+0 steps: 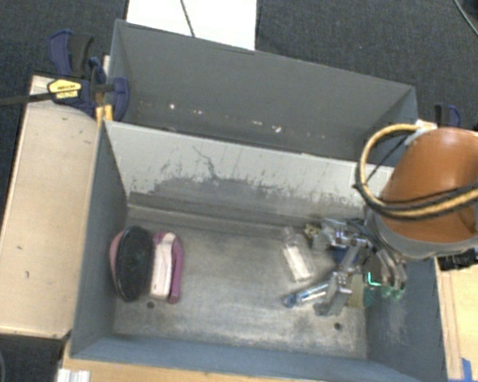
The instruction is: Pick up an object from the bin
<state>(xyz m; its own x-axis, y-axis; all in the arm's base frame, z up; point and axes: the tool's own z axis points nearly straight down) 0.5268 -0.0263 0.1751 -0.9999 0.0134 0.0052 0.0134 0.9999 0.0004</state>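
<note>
At the right end of the bin (263,99), the end effector (329,302) hangs low over the floor, beneath the arm's orange cover (430,186). I cannot tell whether it is open or closed, or has hold of anything. A small blue-and-silver piece (298,297) lies just beside its tip, with a clear packet (294,260) near it. Well apart, at the left end, lies a black-and-pink brush (143,264)
</note>
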